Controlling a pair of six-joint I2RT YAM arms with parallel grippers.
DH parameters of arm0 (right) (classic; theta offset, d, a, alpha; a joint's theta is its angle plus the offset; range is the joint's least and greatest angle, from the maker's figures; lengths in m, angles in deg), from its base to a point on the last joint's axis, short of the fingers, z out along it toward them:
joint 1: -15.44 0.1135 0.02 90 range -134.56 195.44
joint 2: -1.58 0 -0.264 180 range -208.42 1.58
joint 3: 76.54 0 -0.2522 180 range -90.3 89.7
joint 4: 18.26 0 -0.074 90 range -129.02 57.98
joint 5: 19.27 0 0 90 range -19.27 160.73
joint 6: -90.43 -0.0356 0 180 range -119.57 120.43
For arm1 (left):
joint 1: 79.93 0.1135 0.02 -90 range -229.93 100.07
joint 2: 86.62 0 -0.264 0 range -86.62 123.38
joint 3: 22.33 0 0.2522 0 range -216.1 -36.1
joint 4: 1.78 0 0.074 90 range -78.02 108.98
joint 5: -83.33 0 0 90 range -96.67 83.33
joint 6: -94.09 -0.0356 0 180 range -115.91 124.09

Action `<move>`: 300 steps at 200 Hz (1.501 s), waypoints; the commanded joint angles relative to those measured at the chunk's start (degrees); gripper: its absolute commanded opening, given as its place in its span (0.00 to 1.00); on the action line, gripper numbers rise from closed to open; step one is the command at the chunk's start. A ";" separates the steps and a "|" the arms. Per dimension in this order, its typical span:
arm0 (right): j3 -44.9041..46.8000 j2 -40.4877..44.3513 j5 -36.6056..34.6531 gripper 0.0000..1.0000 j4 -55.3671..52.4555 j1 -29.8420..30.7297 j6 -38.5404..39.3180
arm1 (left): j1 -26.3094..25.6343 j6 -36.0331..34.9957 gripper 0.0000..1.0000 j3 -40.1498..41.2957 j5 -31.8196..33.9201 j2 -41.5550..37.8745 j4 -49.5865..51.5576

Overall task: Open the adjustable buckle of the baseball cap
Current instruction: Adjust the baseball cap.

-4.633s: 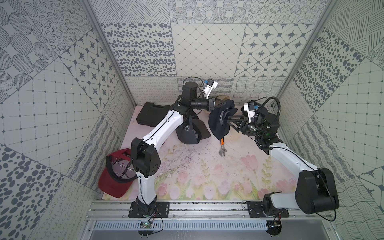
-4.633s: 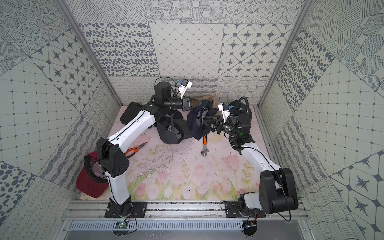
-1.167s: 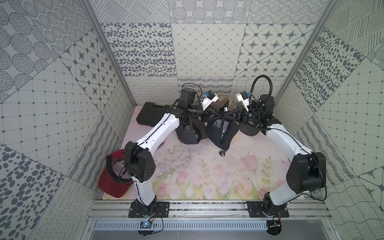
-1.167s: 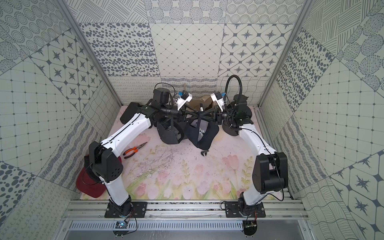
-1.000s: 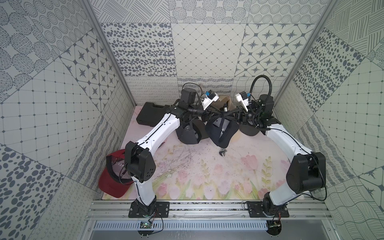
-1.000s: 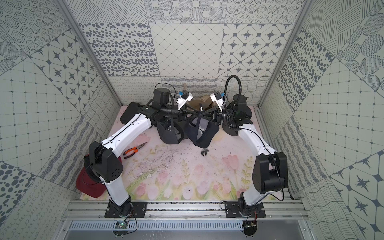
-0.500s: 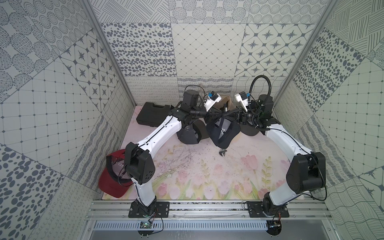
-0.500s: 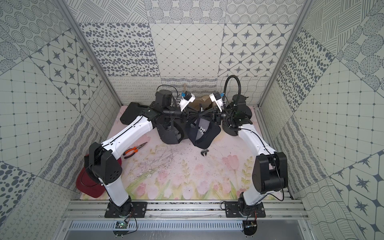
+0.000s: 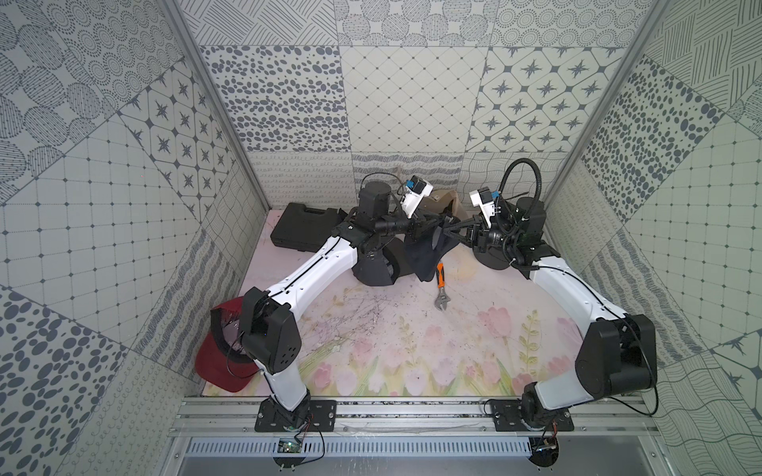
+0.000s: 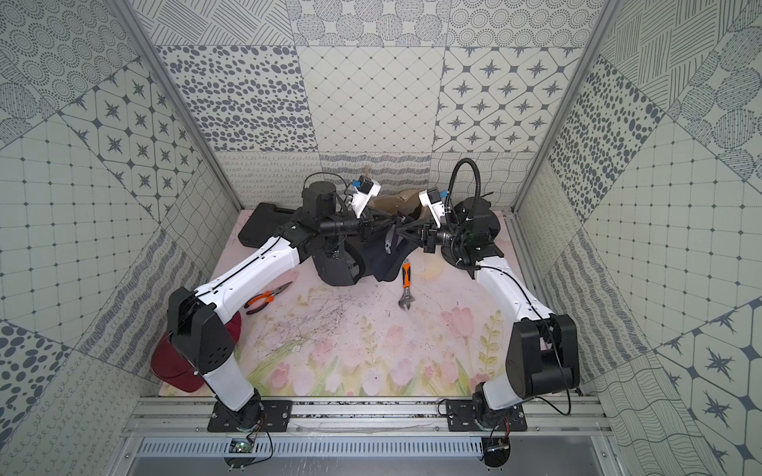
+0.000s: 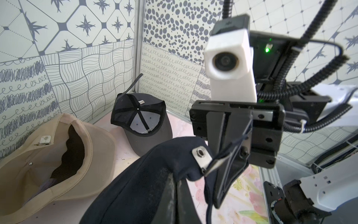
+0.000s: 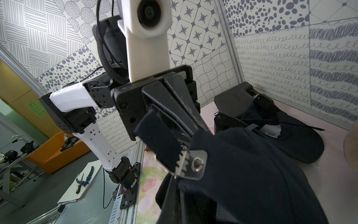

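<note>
Partly, navy cap point(image 11: 145, 184) fabric covers left fingers point(image 11: 171, 195); right fingers point(image 11: 222, 153) pinch buckle point(image 11: 200, 159).

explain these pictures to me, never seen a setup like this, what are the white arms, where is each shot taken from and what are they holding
The white things are robot arms, a left arm and a right arm, bolted to a rail, each ending in a two-finger gripper. The two wide pictures come from one camera head looking down on the whole booth; the two close ones come from a camera on each arm's wrist, facing the opposite arm. On the floral mat lie a red cap, a tan cap, a grey-and-black cap, a wrench, pliers and a black case. Held between the arms is a navy cap: the left gripper and the right gripper are both shut on it, next to its metal buckle.
</note>
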 commanded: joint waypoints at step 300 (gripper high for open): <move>24.88 24.18 -43.43 0.58 17.21 0.89 61.18 | -0.31 -9.75 0.00 -8.58 -6.72 3.92 10.31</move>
